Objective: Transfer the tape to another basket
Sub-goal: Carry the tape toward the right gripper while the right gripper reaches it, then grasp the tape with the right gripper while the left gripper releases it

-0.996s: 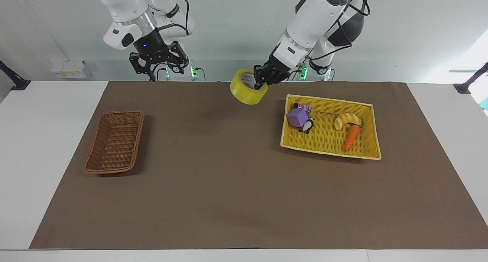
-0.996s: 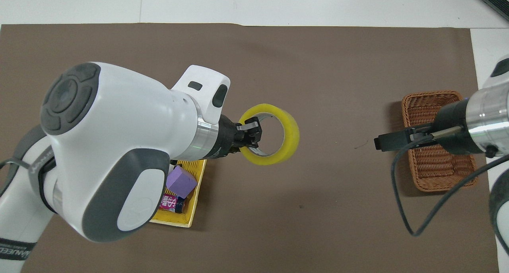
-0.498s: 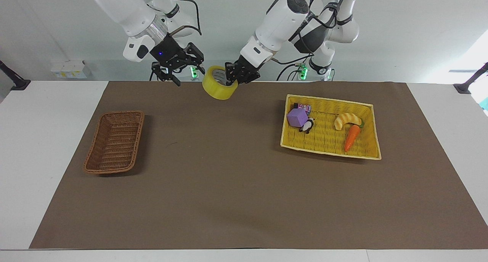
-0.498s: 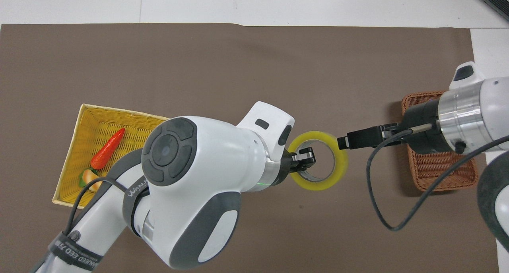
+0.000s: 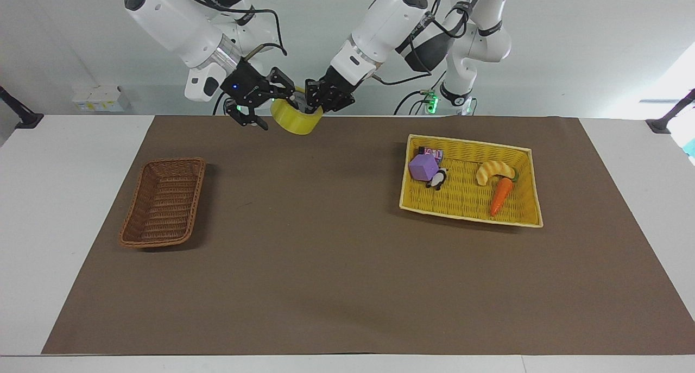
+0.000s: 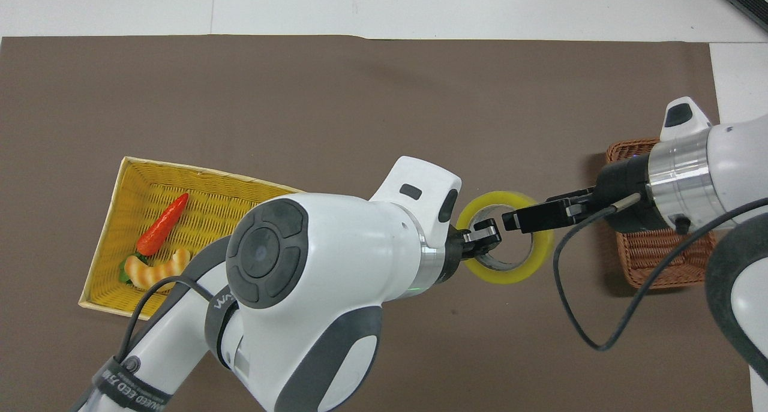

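The yellow tape (image 5: 294,121) hangs in the air over the mat's edge nearest the robots, between the two baskets. My left gripper (image 5: 319,105) is shut on the ring's wall, one finger inside the hole; the overhead view shows this left gripper (image 6: 483,234) on the tape (image 6: 507,274) from the left arm's end. My right gripper (image 5: 277,109) meets the roll from the right arm's end, open, with its fingers on either side of the wall. In the overhead view the right gripper (image 6: 511,220) reaches over the rim. The brown wicker basket (image 5: 163,202) (image 6: 660,262) stands with nothing in it.
A yellow basket (image 5: 469,143) (image 6: 228,199) toward the left arm's end holds a carrot (image 5: 500,195), a croissant toy (image 5: 494,171), a purple cube (image 5: 423,166) and small items. A brown mat (image 5: 326,264) covers the table.
The left arm has carried the tape toward the right arm's end. The right gripper has come in to meet it, and its fingers now straddle the roll's wall.
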Controlling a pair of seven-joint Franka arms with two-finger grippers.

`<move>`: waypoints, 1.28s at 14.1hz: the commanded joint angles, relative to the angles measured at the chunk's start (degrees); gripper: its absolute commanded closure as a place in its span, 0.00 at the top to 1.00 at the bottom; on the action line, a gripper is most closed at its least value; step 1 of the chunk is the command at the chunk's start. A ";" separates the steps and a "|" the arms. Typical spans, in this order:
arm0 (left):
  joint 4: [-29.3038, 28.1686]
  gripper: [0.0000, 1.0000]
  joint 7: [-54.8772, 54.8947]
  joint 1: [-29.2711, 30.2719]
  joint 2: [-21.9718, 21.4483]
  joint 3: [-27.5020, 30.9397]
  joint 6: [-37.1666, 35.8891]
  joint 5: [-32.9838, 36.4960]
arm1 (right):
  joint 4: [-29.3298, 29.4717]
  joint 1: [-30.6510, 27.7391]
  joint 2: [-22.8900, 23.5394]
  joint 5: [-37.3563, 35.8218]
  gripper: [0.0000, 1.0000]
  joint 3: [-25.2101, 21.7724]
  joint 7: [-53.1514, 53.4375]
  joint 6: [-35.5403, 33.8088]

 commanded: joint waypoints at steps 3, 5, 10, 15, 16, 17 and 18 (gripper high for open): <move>2.81 0.00 -3.81 -2.37 0.80 0.86 4.13 -1.02 | -1.83 -0.65 -0.85 0.28 0.00 -0.09 -1.40 0.22; 2.81 0.27 -3.46 -2.37 0.62 0.86 5.54 -0.94 | -1.57 -0.83 -0.77 0.28 0.00 -0.09 2.27 -0.65; -0.43 1.00 -6.08 0.95 -4.29 1.12 3.70 -2.51 | -1.31 -1.00 -0.76 0.28 0.00 -0.09 2.64 -0.92; -0.44 1.00 -6.18 7.63 -7.55 1.65 -7.61 -5.52 | -1.39 -1.00 -0.77 0.28 0.00 -0.09 2.64 -1.01; -0.35 1.00 -4.00 9.39 -7.56 1.65 -9.81 -2.98 | -1.39 -1.00 -0.77 0.28 0.00 -0.09 2.56 -1.01; -0.35 1.00 -0.59 11.06 -7.64 1.56 -11.23 0.09 | -1.39 -1.35 -0.77 0.28 0.00 -0.26 2.21 -1.45; -0.35 1.00 2.40 12.73 -7.64 1.65 -13.24 1.34 | -1.39 -2.66 -0.77 0.28 0.00 -0.35 1.77 -2.15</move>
